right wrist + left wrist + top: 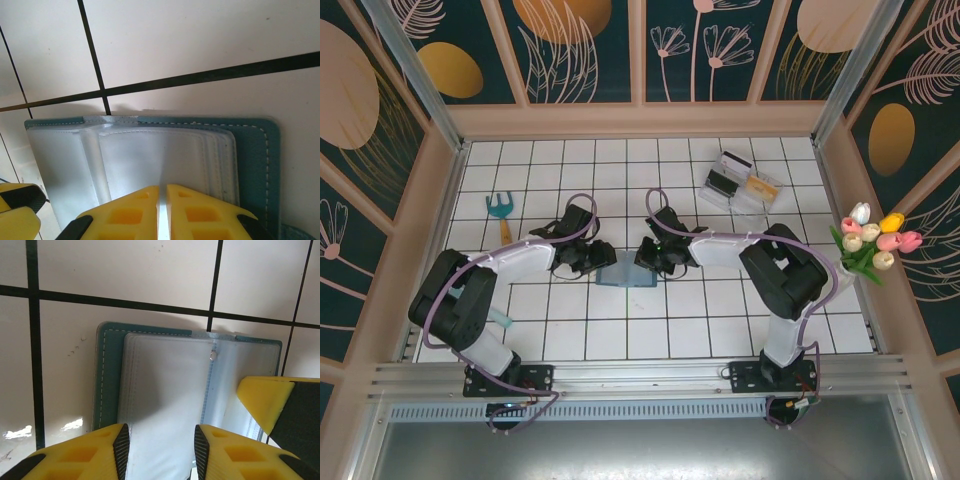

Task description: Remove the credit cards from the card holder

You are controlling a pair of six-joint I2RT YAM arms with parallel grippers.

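From above, the teal card holder (pixel 627 275) lies open on the tiled tabletop (pixel 720 320) between the left tool (pixel 592 258) and the right tool (pixel 655 258). The credit cards (pixel 724 176) sit in a clear tray (pixel 712 198) well apart. In the left wrist view, the left tool (pixel 161 450) is spread over the holder's clear sleeves (pixel 165 390). In the right wrist view, the right tool (pixel 162 210) is pressed together at the sleeves' edge.
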